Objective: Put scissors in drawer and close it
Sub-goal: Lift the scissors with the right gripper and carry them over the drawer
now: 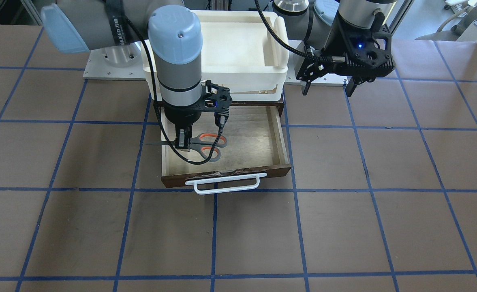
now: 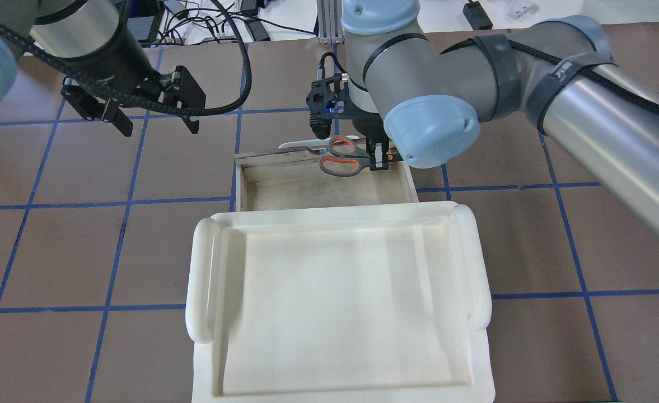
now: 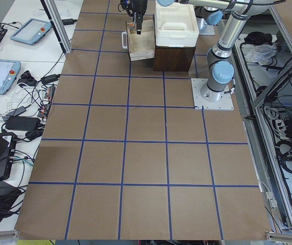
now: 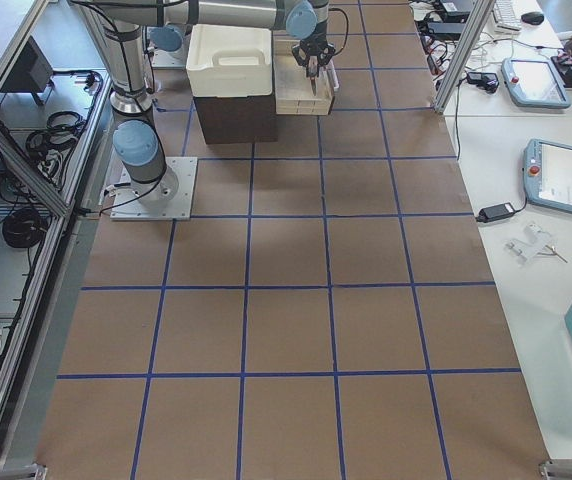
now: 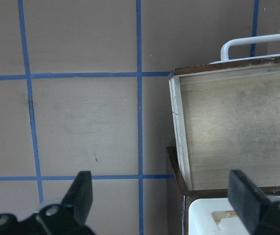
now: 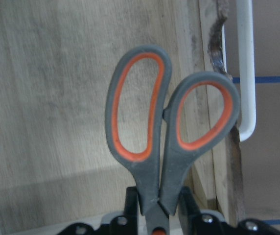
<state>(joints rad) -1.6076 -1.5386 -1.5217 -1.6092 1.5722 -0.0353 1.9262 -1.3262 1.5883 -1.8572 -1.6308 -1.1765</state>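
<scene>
Exterior front-facing: right gripper [image 1: 182, 142] clamps the scissors [image 1: 194, 142], blade seemingly past the drawer [image 1: 254, 138] wall, so a drop could straddle it; left gripper [image 1: 327, 90] gapes empty.

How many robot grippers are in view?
2. The right gripper holds the scissors over the open drawer; the left gripper hangs open above the table beside it.

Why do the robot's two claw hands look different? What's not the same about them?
The right gripper is shut on the scissors; the left gripper is open and holds nothing. The right gripper hangs over the open drawer; the left gripper hangs over the table beside the drawer. Both are black, have two fingers and point down.
</scene>
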